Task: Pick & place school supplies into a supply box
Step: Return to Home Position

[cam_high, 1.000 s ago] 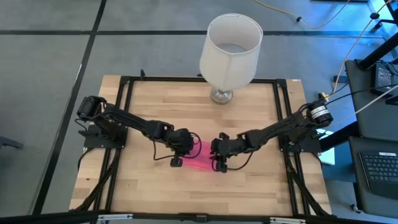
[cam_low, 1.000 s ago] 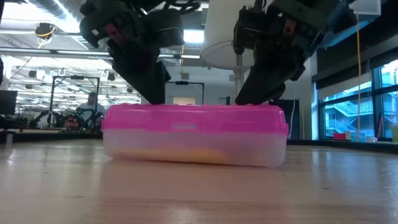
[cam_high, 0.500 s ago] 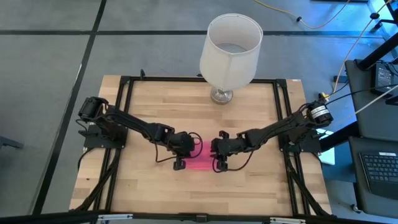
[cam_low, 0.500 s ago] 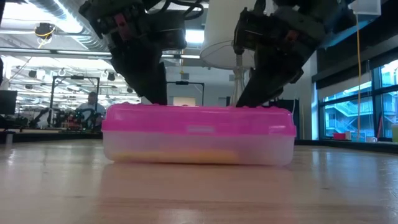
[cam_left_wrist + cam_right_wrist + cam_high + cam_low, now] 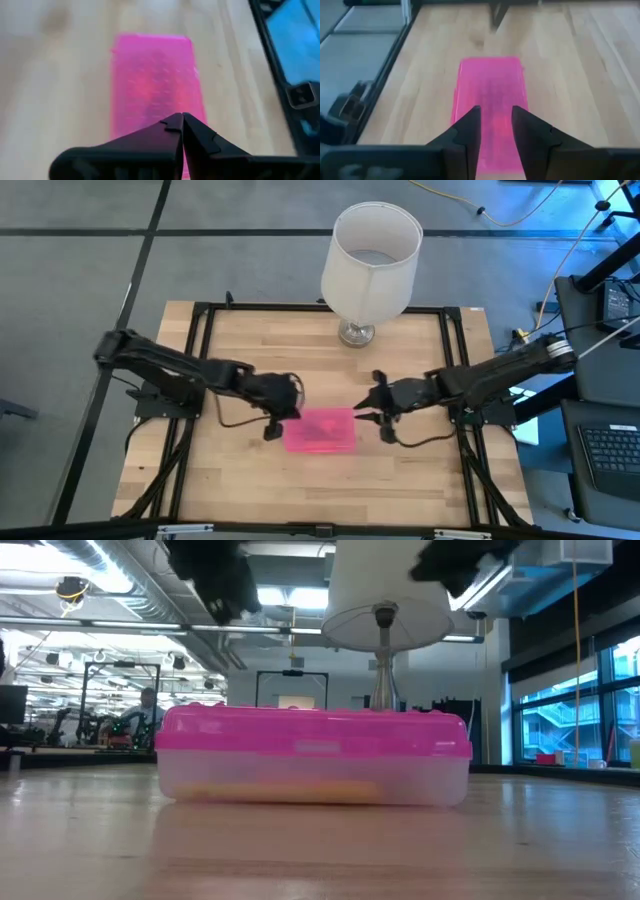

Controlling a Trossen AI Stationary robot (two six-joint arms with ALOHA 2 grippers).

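Observation:
The supply box (image 5: 320, 430) lies flat on the wooden table with its pink lid (image 5: 315, 730) down over the clear base (image 5: 200, 775). Something yellow (image 5: 300, 788) shows dimly through the base; no other school supplies are in view. My left gripper (image 5: 290, 408) hangs shut above the box's left end, with its fingertips (image 5: 182, 120) together over the lid (image 5: 152, 85). My right gripper (image 5: 368, 408) hangs above the box's right end with a gap between its fingers (image 5: 496, 120), open, and the lid (image 5: 490, 90) shows beyond it. Neither gripper touches the box.
A tall lamp with a big white shade (image 5: 370, 250) stands on its metal foot (image 5: 357, 333) at the table's far edge, behind the box. A black frame (image 5: 200, 320) runs around the tabletop. Bare wood lies in front of the box.
Both grippers stood with their fingers down on the box lid. They have risen clear of it. The box stays on the table with its lid down.

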